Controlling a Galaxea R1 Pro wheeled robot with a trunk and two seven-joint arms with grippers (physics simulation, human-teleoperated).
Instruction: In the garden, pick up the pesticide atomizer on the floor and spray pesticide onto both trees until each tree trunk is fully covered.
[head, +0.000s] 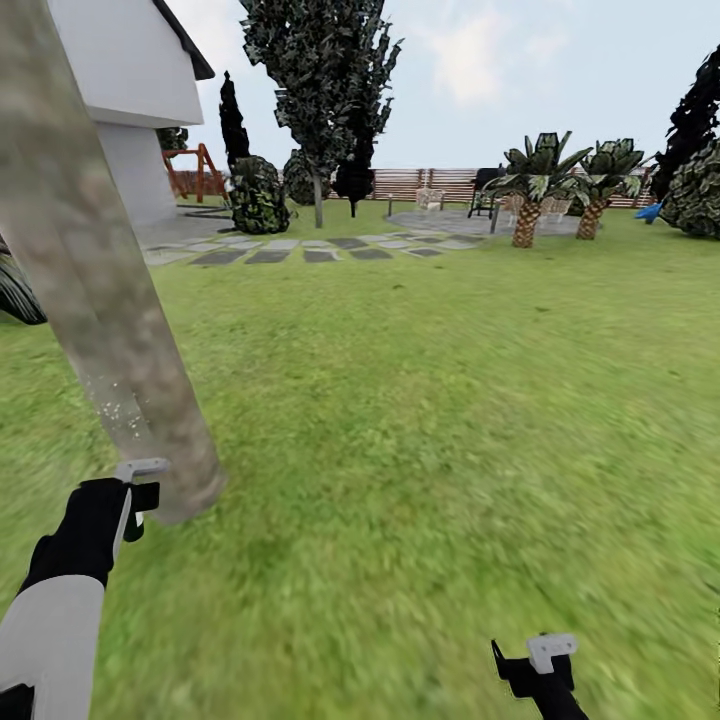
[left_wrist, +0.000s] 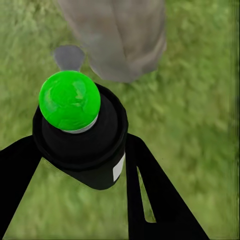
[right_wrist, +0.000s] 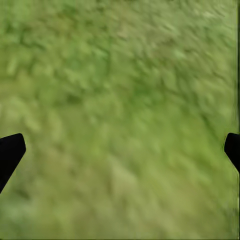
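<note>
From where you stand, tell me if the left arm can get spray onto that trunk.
Probably yes: the left gripper holds the atomizer right beside the tree trunk, with open grass between them.

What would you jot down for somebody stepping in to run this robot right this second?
Left tool: shut on the pesticide atomizer, whose top shows bright green here, aimed at the base of the near tree trunk.
Right tool: open, empty, over grass.
Done: atomizer picked up; pale specks low on the trunk suggest spraying is under way.
Left: cover the whole trunk, then find and spray the second tree, which I cannot identify from here.
</note>
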